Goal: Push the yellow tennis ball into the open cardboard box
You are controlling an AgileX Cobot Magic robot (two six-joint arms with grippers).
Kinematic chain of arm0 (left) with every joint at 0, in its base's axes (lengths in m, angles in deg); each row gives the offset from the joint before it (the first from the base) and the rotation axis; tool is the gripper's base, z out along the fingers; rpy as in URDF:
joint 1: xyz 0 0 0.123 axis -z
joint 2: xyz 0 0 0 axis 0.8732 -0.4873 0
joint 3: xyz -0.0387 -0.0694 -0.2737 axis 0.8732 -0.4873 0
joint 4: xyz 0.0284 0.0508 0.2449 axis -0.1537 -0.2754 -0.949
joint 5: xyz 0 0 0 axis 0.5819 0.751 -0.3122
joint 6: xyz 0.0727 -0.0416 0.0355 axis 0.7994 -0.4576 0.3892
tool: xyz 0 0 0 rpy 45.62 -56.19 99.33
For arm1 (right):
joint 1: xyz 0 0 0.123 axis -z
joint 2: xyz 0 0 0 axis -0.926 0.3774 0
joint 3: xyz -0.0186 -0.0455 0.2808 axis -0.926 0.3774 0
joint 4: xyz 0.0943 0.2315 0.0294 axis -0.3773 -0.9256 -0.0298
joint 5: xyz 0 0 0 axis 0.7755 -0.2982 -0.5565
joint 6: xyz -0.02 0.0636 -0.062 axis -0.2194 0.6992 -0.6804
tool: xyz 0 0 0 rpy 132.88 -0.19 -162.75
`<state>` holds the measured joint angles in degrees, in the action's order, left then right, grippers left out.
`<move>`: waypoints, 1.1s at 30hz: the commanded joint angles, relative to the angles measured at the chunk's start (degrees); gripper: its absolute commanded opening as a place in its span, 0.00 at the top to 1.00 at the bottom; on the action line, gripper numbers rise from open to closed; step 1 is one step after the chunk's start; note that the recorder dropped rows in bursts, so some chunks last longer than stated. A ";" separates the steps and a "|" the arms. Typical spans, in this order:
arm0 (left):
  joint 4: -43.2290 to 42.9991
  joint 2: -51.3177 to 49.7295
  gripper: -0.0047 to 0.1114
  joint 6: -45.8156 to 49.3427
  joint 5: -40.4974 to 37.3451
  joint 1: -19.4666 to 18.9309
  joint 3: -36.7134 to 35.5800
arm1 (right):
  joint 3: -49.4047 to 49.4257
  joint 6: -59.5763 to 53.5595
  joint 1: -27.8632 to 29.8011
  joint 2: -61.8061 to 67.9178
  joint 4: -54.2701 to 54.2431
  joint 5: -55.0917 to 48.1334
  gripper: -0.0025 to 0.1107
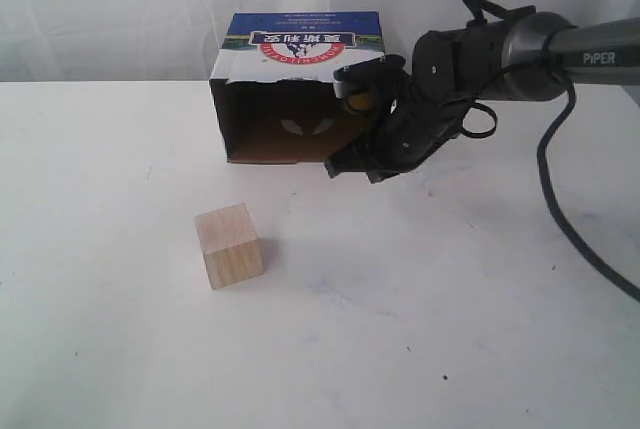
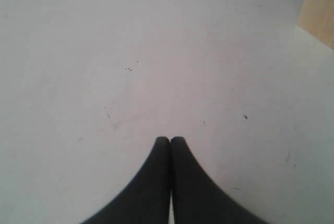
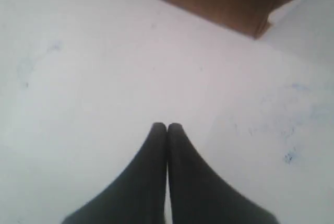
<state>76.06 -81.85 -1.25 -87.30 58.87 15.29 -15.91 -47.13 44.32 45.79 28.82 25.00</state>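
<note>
Two tools, both pinched together on nothing: left tool over bare tabletop, right tool at the open cardboard box mouth, upper centre. Yellow tennis ball? Just a yellowish speck behind that arm, inside the box's right side.

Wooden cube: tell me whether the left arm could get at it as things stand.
Probably yes. The left wrist view shows the left hand, shut, over bare table, with the wooden cube partly in view beyond it and nothing between them.
</note>
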 commanded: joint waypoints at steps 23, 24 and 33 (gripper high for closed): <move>0.42 0.26 0.96 -0.07 -1.36 0.41 -0.31 | 16.88 29.57 9.45 -41.69 40.92 -37.93 0.98; 0.42 0.26 0.96 -0.07 -1.36 0.41 -0.31 | 18.02 29.57 9.32 -44.06 38.97 -34.59 0.98; 0.42 0.26 0.96 -0.07 -1.36 0.41 -0.31 | 28.56 34.37 9.32 -68.10 39.11 32.03 0.98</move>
<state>76.06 -81.85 -1.25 -87.30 58.87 15.29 11.48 -11.33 53.54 -19.83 65.99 43.48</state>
